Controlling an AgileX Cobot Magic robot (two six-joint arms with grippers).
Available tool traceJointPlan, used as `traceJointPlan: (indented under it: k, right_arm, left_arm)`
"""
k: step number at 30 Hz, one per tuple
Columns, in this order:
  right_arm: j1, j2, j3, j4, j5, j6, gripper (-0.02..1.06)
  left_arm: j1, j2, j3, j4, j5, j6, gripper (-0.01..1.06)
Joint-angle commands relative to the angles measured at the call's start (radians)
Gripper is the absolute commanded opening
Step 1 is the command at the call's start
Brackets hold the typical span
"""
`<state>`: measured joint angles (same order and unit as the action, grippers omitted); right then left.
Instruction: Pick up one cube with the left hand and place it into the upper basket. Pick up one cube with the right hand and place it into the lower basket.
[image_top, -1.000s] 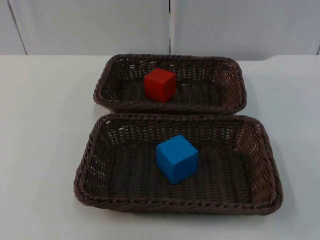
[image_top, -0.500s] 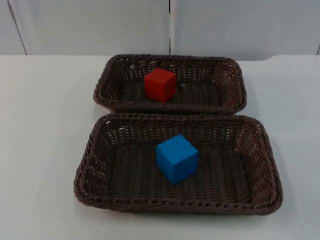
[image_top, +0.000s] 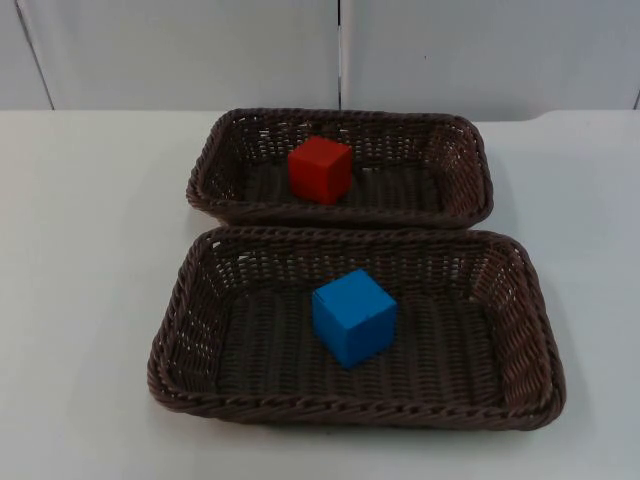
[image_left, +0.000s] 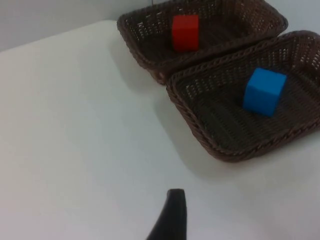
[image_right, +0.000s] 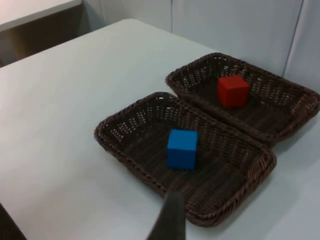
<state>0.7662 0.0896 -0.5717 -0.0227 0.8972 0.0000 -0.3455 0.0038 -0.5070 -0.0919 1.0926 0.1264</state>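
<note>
— Nothing has moved across the last second: both cubes and both baskets sit where they were. Where are the tools?

— Both wait well back from the baskets. A fingertip of the left tool (image_left: 170, 215) hangs over bare bench (image_left: 75, 125); a fingertip of the right tool (image_right: 170, 216) hangs just short of the lower basket's near rim. The right one is partly open; whether the left is released or clenched, I cannot tell.

— And ahead of them?

— Nearest the right tool, the lower basket (image_top: 170, 350) holds the blue cube (image_top: 354, 317), resting on the woven floor near the middle, turned a little so a corner faces forward. Beyond it, touching rim to rim, the upper basket (image_top: 470, 180) holds the red cube (image_top: 320, 170), left of centre, clear of the walls.

— So the task?

— By the look of it, both placements are done; no cube lies loose on the bench.

— If one had to be lifted again?

— I'd judge them light, rigid blocks with smooth painted faces, possibly slippery. Pinch two opposite flat sides, squared to the faces rather than the corners, from above, where the basket walls leave room.
</note>
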Motion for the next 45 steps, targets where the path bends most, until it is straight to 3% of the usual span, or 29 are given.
traceJointPlan:
  k: [1, 11, 31, 35, 37, 38, 45]
  right_arm:
    - [-0.001, -0.039, 0.004, -0.015, 0.038, 0.0, 0.72]
    - [-0.001, -0.09, 0.006, -0.037, 0.172, 0.043, 0.72]
    - [-0.001, -0.09, 0.057, -0.018, 0.182, 0.034, 0.72]
    - [-0.001, -0.09, 0.057, -0.018, 0.182, 0.034, 0.81]
    - [-0.001, -0.09, 0.057, -0.018, 0.182, 0.03, 0.96]
    - [-0.001, -0.09, 0.057, -0.023, 0.182, 0.03, 1.05]
    - [-0.001, -0.09, 0.057, -0.023, 0.182, 0.03, 1.05]
  left_arm:
    - [-0.002, -0.004, 0.007, 0.0, -0.018, -0.001, 0.77]
    - [-0.002, -0.004, 0.01, 0.0, -0.016, -0.003, 0.77]
    - [-0.002, -0.004, 0.01, -0.005, -0.016, -0.003, 0.77]
    - [-0.002, -0.004, 0.01, -0.005, -0.016, -0.003, 0.8]
    - [-0.002, -0.004, 0.01, -0.005, -0.016, -0.003, 0.92]
    - [-0.002, -0.004, 0.01, -0.005, -0.016, -0.003, 1.05]
    - [-0.002, -0.004, 0.01, -0.005, -0.016, -0.007, 1.05]
